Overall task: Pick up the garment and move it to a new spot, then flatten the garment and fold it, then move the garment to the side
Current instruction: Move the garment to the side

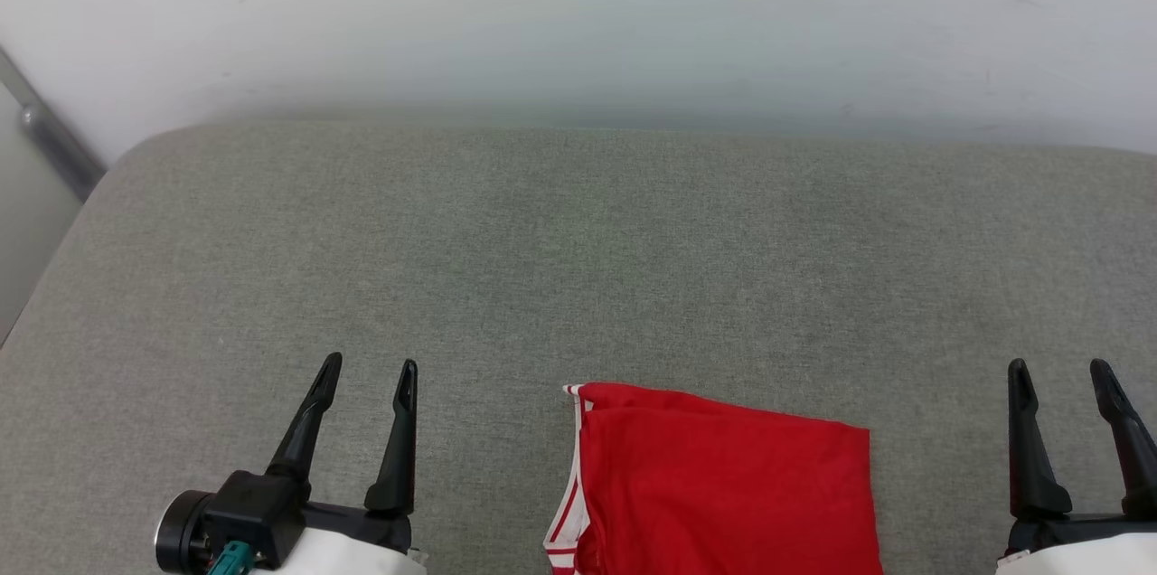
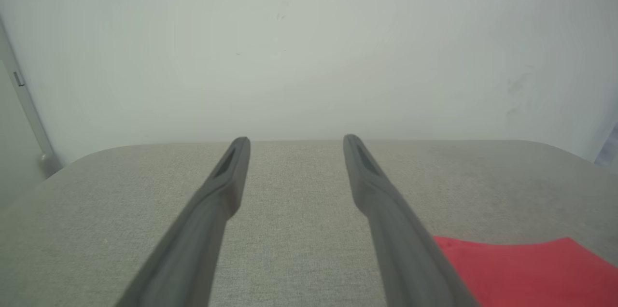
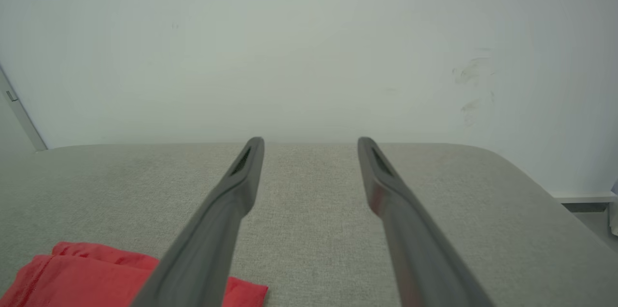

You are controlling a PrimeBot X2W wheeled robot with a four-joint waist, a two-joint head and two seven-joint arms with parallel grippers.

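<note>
A pale wall (image 1: 578, 5) spans the far side of the scene, and a grey metal strip (image 1: 54, 141) runs down it at the far left. Below the wall lies a wide grey fabric pad (image 1: 578, 240) with rounded far corners. The garment (image 1: 723, 485) lies on the near part of the pad, slightly right of centre in the head view, and is cut off by the bottom edge. It is folded into a compact red block with layered edges at the top, and red-and-white striped trim runs along its left side. The garment sits between the two grippers and touches neither; bare pad shows on both sides of it. The left gripper (image 1: 371, 364) is at the lower left with its fingers spread and nothing between them. In the left wrist view the garment appears low and to the right, partly behind the right-hand finger. The right gripper (image 1: 1059, 365) is at the lower right, also spread and empty. In the right wrist view the garment appears low and to the left, partly behind the left-hand finger.
</note>
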